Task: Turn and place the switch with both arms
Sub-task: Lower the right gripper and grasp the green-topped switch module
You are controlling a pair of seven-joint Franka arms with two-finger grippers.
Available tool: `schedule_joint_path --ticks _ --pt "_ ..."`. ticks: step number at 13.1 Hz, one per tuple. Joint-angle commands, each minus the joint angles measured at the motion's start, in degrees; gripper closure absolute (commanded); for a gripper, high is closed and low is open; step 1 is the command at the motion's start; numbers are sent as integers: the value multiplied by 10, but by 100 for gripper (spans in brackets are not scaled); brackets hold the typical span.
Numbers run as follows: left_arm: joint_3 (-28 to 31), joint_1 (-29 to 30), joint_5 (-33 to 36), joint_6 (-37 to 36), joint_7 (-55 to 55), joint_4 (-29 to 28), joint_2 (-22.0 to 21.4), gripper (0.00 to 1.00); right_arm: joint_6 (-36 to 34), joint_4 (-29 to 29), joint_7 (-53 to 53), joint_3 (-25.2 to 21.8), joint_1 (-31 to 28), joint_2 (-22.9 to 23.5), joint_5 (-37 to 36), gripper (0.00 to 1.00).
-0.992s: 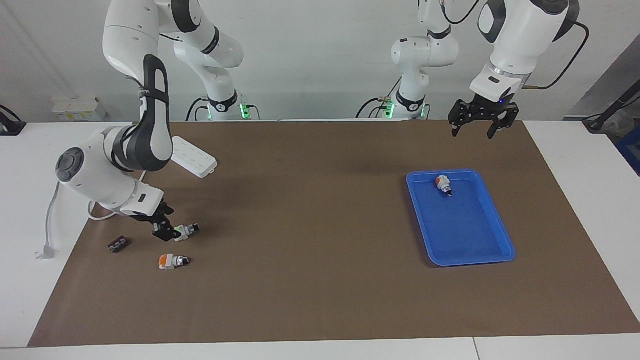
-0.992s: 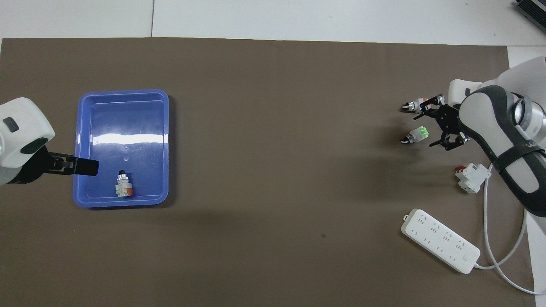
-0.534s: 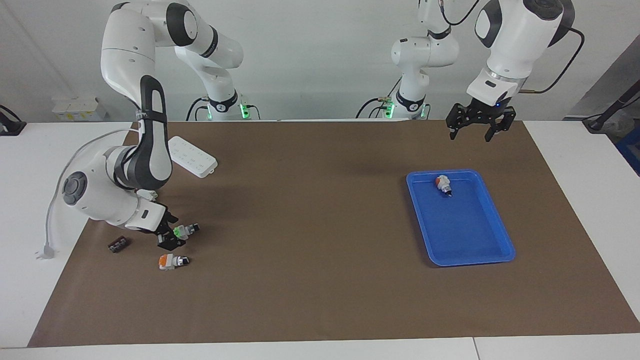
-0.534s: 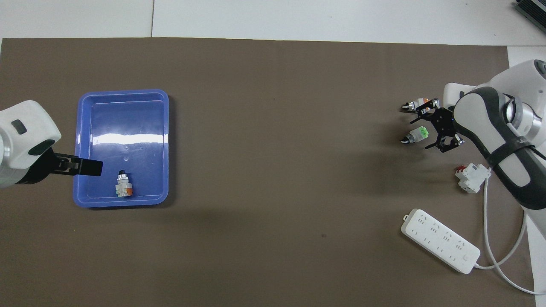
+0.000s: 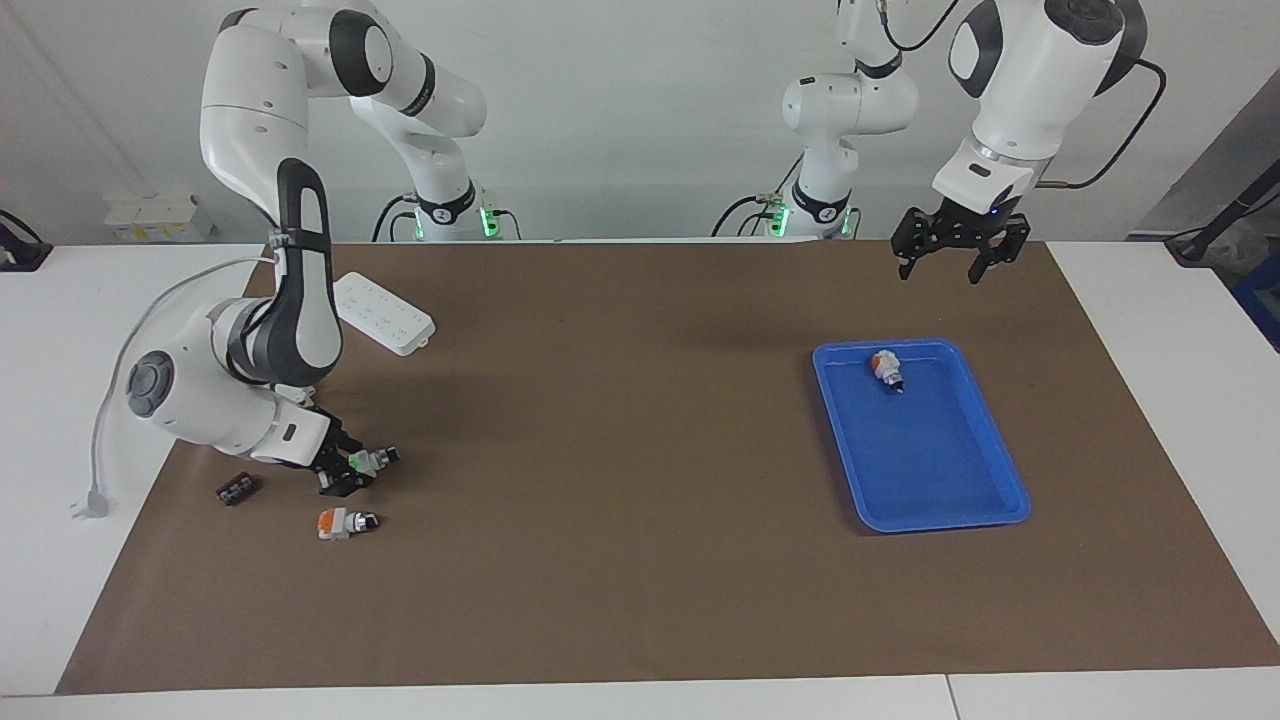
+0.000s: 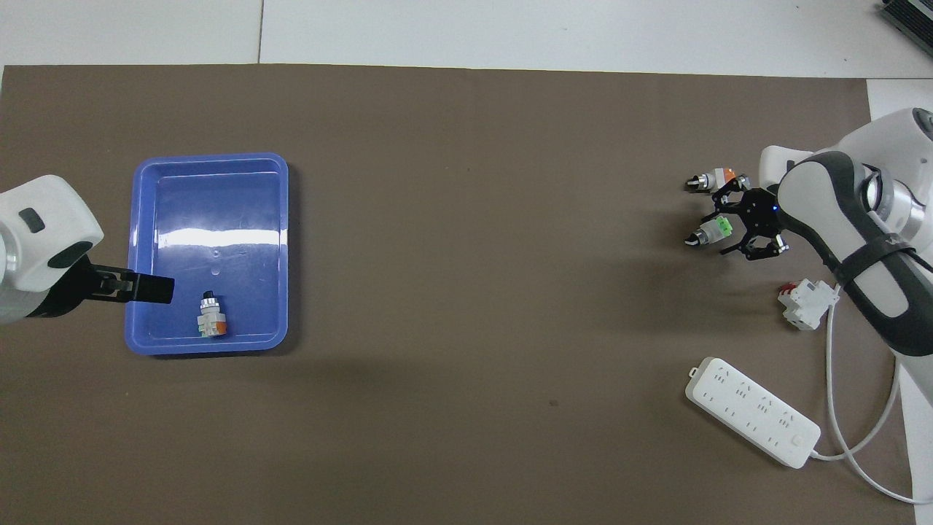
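While you watch the facing view, read the brown mat (image 5: 640, 560) as a clock face. The right arm (image 5: 290, 280) bends low toward eight o'clock, and the left arm (image 5: 1030, 60) waits high at about two o'clock. The blue tray (image 5: 930, 470) lies between three and four o'clock, and the white power strip (image 5: 385, 312) sits between nine and ten o'clock, nearer to the robots than the small parts. A white-and-red block (image 6: 805, 302) shows in the overhead view beside the right arm's forearm. The right gripper (image 5: 345, 475) is down at the mat at eight o'clock, its fingers standing well apart on either side of the switch (image 5: 362, 462). They do not press on it yet but only flank it. That switch lies on its side on the mat, green face up, black knob pointing toward the table's middle. The left gripper (image 5: 939, 275) hangs in the air over the tray's far side at two o'clock, fingers spread wide and holding nothing. An orange-topped switch (image 5: 342, 522) lies on the mat at about six o'clock from the green one. Another switch (image 5: 885, 368) lies inside the tray, near its twelve o'clock rim. A small black part (image 5: 237, 489) rests on the mat near the right arm's end.
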Motion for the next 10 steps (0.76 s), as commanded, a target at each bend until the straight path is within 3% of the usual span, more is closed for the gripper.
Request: schedule_joint_path --ticks 1,3,7,10 --pt "2 0 6 20 -1 -27 -22 0 12 -18 2 9 -21 -2 7 56" --pt "2 -6 7 20 -3 -27 -22 0 9 -24 13 9 -22 -5 8 100" --pt "2 -7 6 29 -3 -26 -21 0 -9 -29 37 9 -25 -9 41 100" --pt "2 -7 6 29 -3 -26 -21 0 -71 -28 88 9 -28 -19 91 100"
